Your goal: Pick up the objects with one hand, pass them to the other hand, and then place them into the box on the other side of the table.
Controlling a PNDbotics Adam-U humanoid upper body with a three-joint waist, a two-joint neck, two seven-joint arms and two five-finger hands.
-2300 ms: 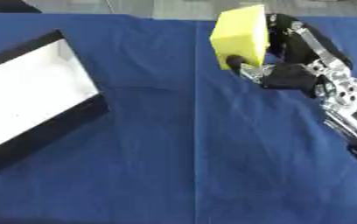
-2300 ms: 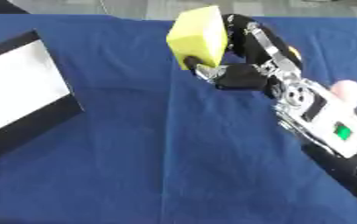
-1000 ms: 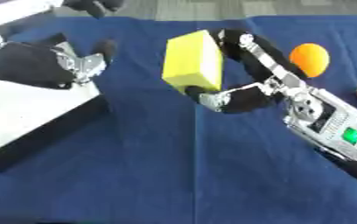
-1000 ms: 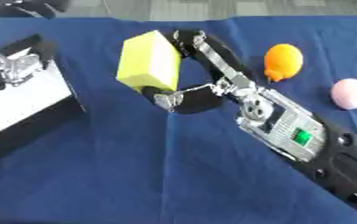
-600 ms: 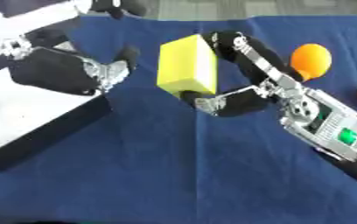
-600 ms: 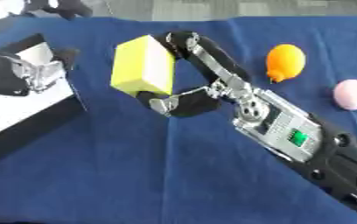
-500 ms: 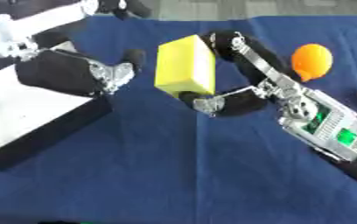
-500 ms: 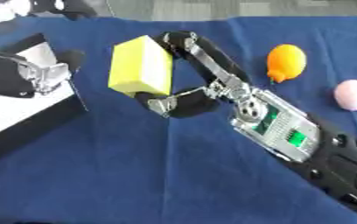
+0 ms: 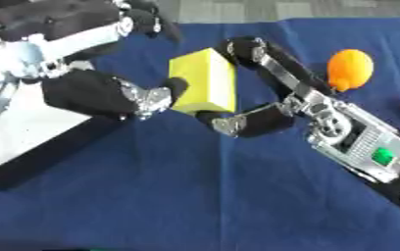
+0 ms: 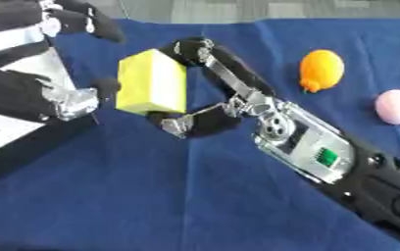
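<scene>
A yellow block (image 9: 202, 86) hangs above the blue table, upright. My right hand (image 9: 299, 100) is shut on it: its fingers (image 9: 257, 54) curl over the block's top right edge and its thumb (image 9: 237, 122) presses under the bottom. From the left my left hand (image 9: 92, 93) reaches in open. Its thumb (image 9: 159, 95) is close to the block's left face, and its fingers (image 9: 143, 17) spread above and behind the block without closing. The box (image 9: 40, 152), black-walled with a white floor, lies at the left edge, partly hidden under my left arm.
An orange fruit (image 10: 321, 70) and a pink round thing (image 10: 396, 106) lie on the blue cloth at the right, behind my right forearm (image 10: 340, 166). Bare blue cloth fills the lower half of both views.
My left hand has come in from the left, over the box, until its thumb is close to the block. My right hand has kept hold and moved the block slightly left.
</scene>
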